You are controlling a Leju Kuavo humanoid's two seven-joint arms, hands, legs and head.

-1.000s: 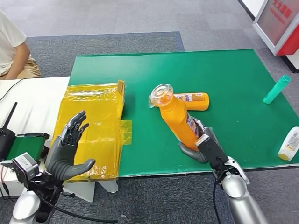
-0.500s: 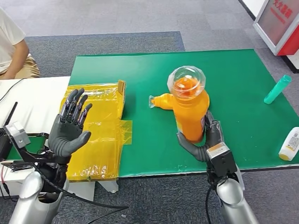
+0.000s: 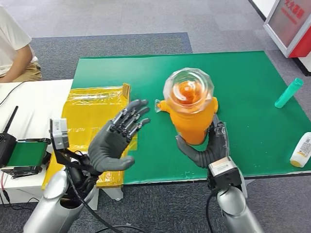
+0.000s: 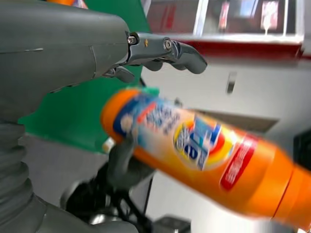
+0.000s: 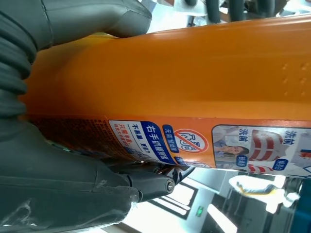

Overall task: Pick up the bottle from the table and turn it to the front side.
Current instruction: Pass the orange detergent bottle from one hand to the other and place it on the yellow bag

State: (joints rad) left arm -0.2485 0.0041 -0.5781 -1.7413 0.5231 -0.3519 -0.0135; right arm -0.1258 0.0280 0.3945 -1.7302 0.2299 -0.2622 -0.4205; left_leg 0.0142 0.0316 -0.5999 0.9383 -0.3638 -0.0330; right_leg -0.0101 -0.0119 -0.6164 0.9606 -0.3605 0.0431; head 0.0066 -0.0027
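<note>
My right hand (image 3: 207,148) grips an orange bottle (image 3: 190,119) near its base and holds it up off the green mat (image 3: 242,82), its clear cap (image 3: 188,89) pointing toward the head camera. In the right wrist view the bottle (image 5: 190,82) lies across the frame with its printed label (image 5: 190,143) showing. My left hand (image 3: 117,138) is raised to the left of the bottle, fingers spread, holding nothing. In the left wrist view the fingers (image 4: 161,48) reach out above the bottle (image 4: 205,150). A second orange bottle (image 3: 166,105) lies on the mat behind the held one.
A yellow taped box (image 3: 95,126) sits at the mat's left edge. A teal bottle (image 3: 288,92) and a white bottle (image 3: 301,150) lie at the right. A person (image 3: 14,48) sits at far left beside a white table (image 3: 25,111) with a dark device (image 3: 7,145).
My right hand has tipped the bottle further upright and lifted it toward the camera. My left hand has swung in from over the yellow box toward the bottle.
</note>
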